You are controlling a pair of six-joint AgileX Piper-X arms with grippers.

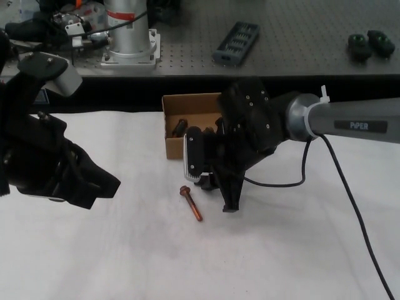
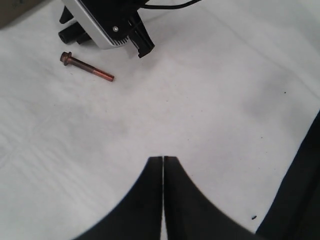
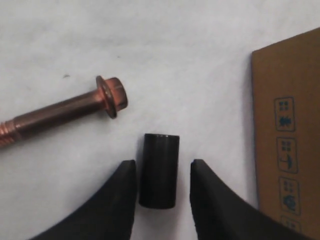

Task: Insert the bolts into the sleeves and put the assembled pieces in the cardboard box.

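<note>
White cloth [image 1: 125, 262] covered the bench. The cardboard box [image 1: 177, 105] stood just beside the right gripper [image 3: 162, 161], holding dark pieces [image 1: 180, 128], possibly assembled ones, though they were too dim to tell. The right gripper hung low over the cloth with its fingers spread. The left gripper [image 2: 163, 159] was well apart from it, its fingers pressed together on nothing. A copper bolt [image 3: 65, 110] lay on the cloth just ahead of the right gripper's fingertips. A black sleeve [image 3: 159, 170] lay between those fingers, with a slim gap on either side and its end near the bolt's head.
</note>
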